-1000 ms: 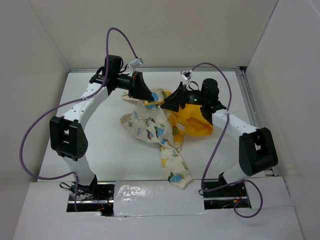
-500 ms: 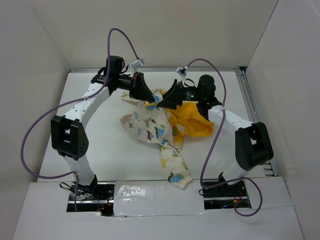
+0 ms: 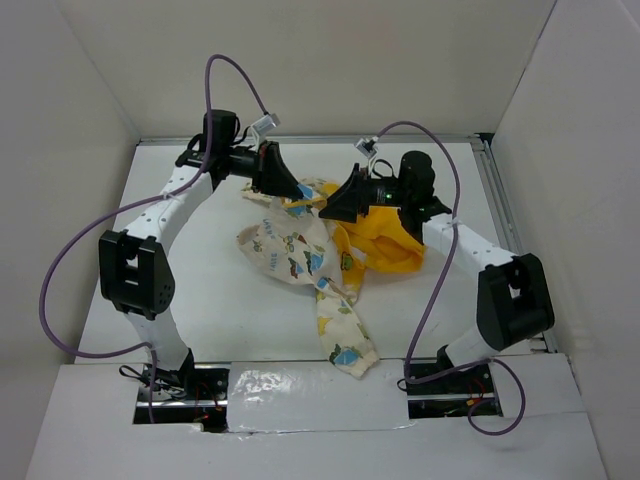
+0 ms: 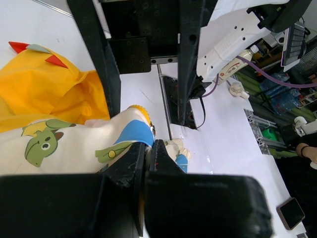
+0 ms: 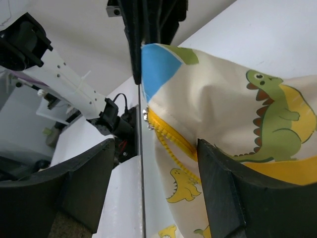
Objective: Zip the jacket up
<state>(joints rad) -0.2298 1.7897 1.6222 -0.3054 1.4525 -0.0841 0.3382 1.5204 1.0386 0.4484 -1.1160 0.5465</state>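
- Small, soft cream fabric jacket (image 3: 300, 250) with dinosaur prints and yellow lining: we find it crumpled mid-table on the white tabletop (image 3: 190, 290), with one sleeve (image 3: 345, 345) trailing toward the arm bases.
- Left gripper (image 4: 147, 151): we record its fingers pinching the jacket's printed edge.
- Right gripper (image 5: 156, 163): we record its fingers spread wide, with the yellow zipper teeth (image 5: 171, 135) between them, unclamped.

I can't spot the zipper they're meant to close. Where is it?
In the right wrist view, the yellow zipper runs along the jacket's cream edge, inside the open right gripper.
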